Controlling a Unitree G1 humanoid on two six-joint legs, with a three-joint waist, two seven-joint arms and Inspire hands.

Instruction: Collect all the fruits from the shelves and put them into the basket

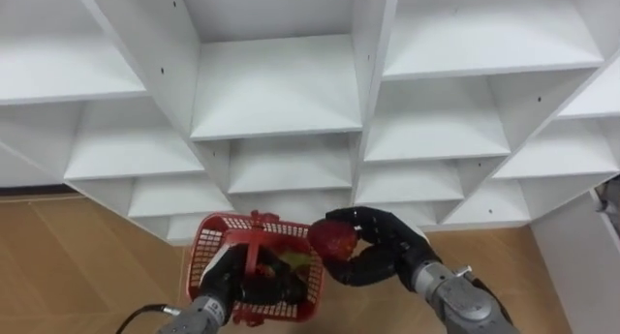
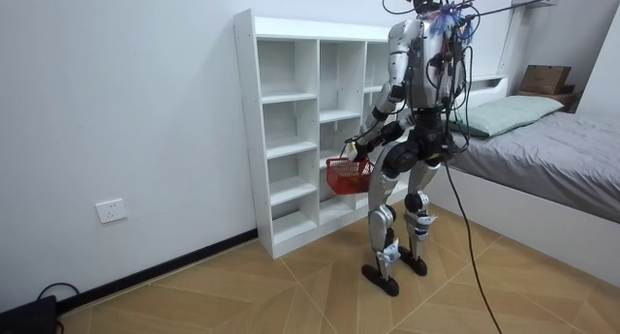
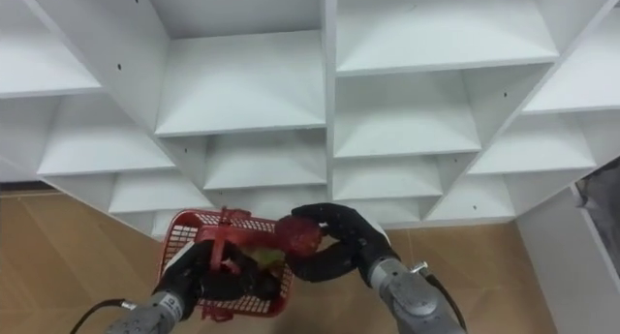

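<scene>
White wall [image 2: 126, 102] and wood floor [image 2: 242, 286] surround the closet [image 2: 286, 131], a white unit of open shelves.

Room view:
- The robot stands upright directly in front of the closet, facing its shelves.
- The red basket [image 2: 345, 175] hangs in front of the closet's lower shelves, clear of the floor.
- A bed [image 2: 552, 150] lies past the closet on the room view's right. A socket [image 2: 111, 211] sits low on the wall on the room view's left of the closet.
- Finger detail cannot be read here.

Eye views, looking down the closet's front to the floor:
- The left hand [image 1: 225, 274] has its fingers curled round the basket's handle and carries the basket before the closet's bottom row.
- The right hand [image 1: 383, 249] has fingers and thumb wrapped round a red fruit [image 1: 332, 239]. It holds the fruit in front of the closet's bottom middle compartment, at the basket's right rim. Whether the fruit touches the rim cannot be told.
- A yellow-green item [image 1: 294, 261] lies inside the basket. Its kind cannot be told.
</scene>
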